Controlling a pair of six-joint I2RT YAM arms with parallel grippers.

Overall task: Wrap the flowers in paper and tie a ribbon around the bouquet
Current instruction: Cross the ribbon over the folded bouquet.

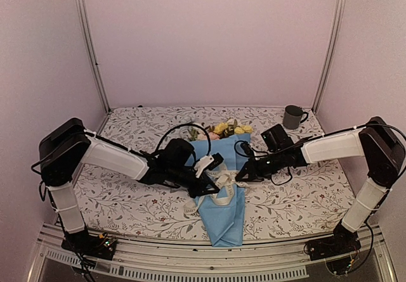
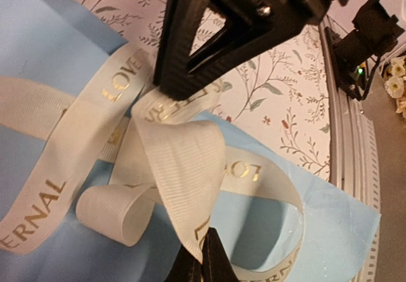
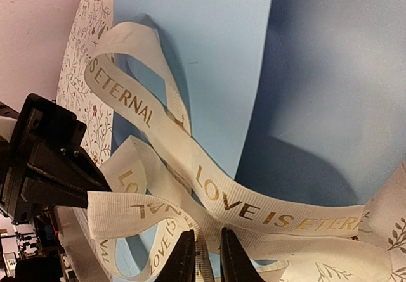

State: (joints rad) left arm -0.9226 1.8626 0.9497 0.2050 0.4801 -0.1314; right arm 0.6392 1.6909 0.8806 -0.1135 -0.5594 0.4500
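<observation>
Left claw (image 2: 204,256) pinches the ribbon (image 2: 184,161), looped loosely across the bouquet (image 1: 227,222), right claw (image 3: 206,239) barely parted around a strand: it's limp, light, slippery stuff, best nipped flat-on near the crossing.

The counter (image 1: 127,206) is covered by a white tablecloth (image 1: 304,193) printed with leafy sprigs. The bouquet (image 1: 227,222) lies flat on the cloth near the middle. Its light blue cone runs from far to near, and the narrow end reaches past the counter's near edge. Yellow and pink flowers (image 1: 227,128) show at the wide, far end. A cream ribbon (image 1: 222,198) crosses the cone, with one tail resting on the cloth just to its left. A grey mug (image 1: 292,116) stands upright near the far right corner.
</observation>
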